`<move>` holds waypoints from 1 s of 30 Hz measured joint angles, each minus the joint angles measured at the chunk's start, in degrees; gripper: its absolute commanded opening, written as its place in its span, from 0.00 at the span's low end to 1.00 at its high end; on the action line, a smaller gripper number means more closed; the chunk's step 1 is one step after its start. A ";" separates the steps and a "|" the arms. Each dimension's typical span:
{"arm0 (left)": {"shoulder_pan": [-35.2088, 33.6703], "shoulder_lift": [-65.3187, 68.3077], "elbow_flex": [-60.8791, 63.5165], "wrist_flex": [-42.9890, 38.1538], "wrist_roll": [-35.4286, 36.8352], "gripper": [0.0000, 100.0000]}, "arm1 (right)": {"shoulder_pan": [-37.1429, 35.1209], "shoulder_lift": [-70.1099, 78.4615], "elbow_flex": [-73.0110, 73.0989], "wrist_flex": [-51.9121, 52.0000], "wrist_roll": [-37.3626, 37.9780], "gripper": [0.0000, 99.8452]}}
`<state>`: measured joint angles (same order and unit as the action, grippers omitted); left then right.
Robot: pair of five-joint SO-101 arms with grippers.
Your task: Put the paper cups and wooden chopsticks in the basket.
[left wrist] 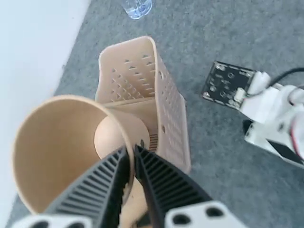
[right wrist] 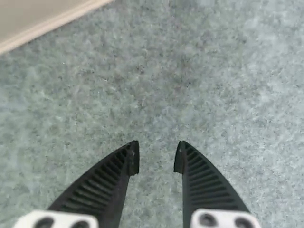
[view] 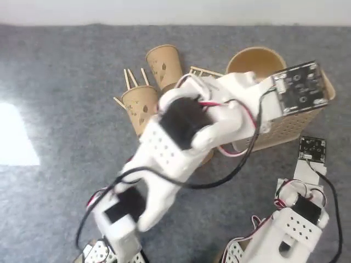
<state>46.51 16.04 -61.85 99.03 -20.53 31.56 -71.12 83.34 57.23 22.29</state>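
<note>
The left gripper (left wrist: 131,151) is clenched on the rim of a paper cup (left wrist: 61,147), one finger inside the mouth and one outside. It holds the cup mouth up, somewhat tilted, and the basket (left wrist: 166,114) lies directly ahead of the gripper and below it. From the high view the held cup sits right at the basket's near end, so I'd judge this cup is about to be dropped in and has not been let go yet. The cup blocks part of the basket's inside, so I cannot tell what, if anything, already lies in there.

Plenty looks left to do. Two more paper cups lie on their sides on the worktop (view: 55,82), well off to the left gripper's left: one cup (view: 164,66) farther out, the other cup (view: 140,107) close beside the left arm. Wooden chopsticks (view: 131,79) are scattered around those two, and another chopstick (view: 205,71) lies nearer the gripper, between the cups and the basket. None of these is in the basket.

The right gripper (right wrist: 156,159) hangs released, jaws apart, with bare worktop beneath it and nothing between its fingers. It is well apart from the loose cups and chopsticks.
</note>
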 measured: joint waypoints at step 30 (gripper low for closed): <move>-1.93 7.38 -1.32 -0.18 -1.05 0.01 | -0.18 -0.62 -45.80 -0.09 -10.20 0.19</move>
<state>44.57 23.43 -63.16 98.86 -21.58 31.38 -71.74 37.54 57.14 12.09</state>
